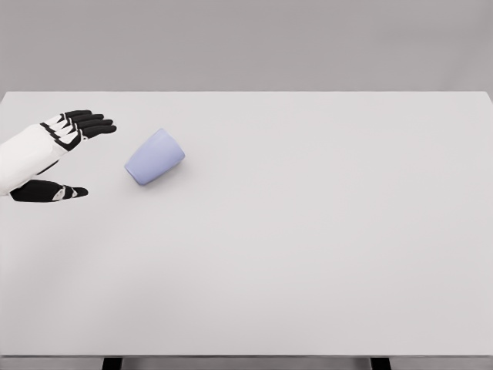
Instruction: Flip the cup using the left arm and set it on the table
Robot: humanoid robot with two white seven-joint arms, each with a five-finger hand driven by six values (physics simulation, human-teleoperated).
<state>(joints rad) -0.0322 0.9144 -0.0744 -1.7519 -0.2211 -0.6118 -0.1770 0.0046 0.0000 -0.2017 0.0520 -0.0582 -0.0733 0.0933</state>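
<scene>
1. Lavender cup [155, 156] is lying on its side on the white table [308, 254], left of centre
2. Left hand [58, 154] is hovering beside it, fingers spread wide, holding nothing
3. Step: approaching; next move is calling for closing around the cup's wall

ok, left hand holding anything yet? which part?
Nothing held. The left hand is open, fingers spread, beside the lavender cup, which lies on its side on the table, untouched.

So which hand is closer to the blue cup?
Left. The left hand is open just left of the cup, not touching it. The right hand isn't in view.
</scene>
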